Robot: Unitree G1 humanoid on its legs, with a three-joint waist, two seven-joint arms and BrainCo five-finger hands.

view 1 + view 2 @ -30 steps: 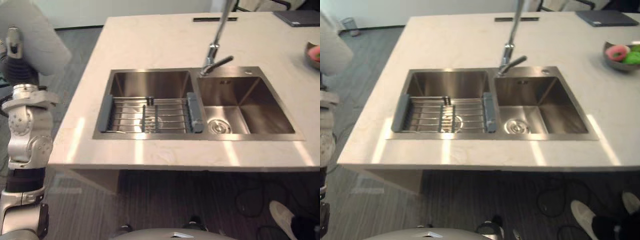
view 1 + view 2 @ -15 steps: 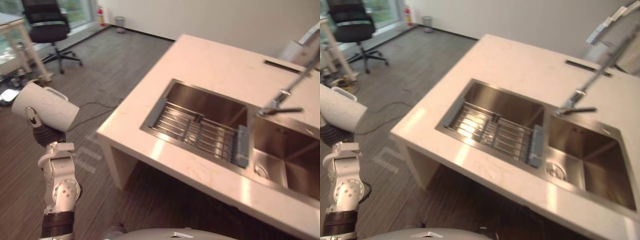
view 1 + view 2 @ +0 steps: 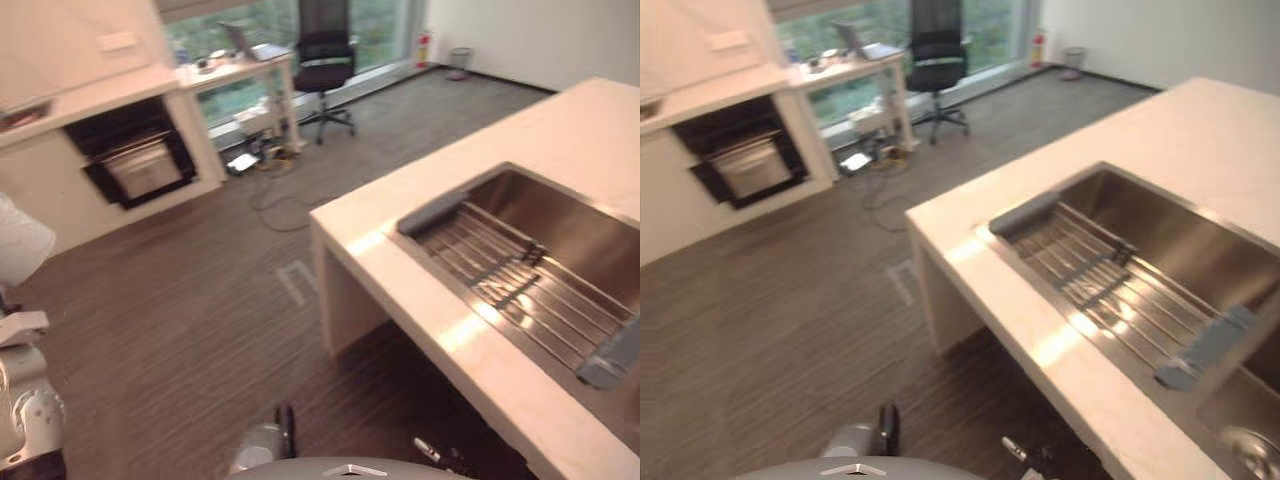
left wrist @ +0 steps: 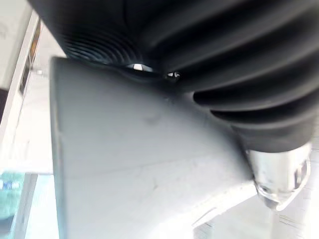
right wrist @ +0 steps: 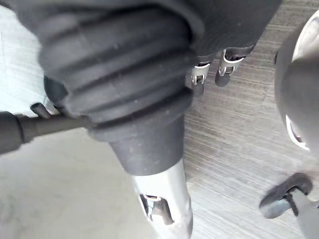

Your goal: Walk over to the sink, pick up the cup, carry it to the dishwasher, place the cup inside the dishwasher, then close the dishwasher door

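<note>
Ahead, wood floor [image 3: 200, 300] separates counter [image 3: 480, 350] (sink rack [image 3: 510, 270] inside) from black dishwasher [image 3: 135, 165].

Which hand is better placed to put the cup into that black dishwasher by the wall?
Left. The left hand holds the white rounded cup, on the same side as the black dishwasher. The right hand hangs empty over the grey wooden floor.

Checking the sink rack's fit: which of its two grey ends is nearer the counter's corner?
The end at the sink's rim on the chair side; the other end lies across the rack, toward the drain.
</note>
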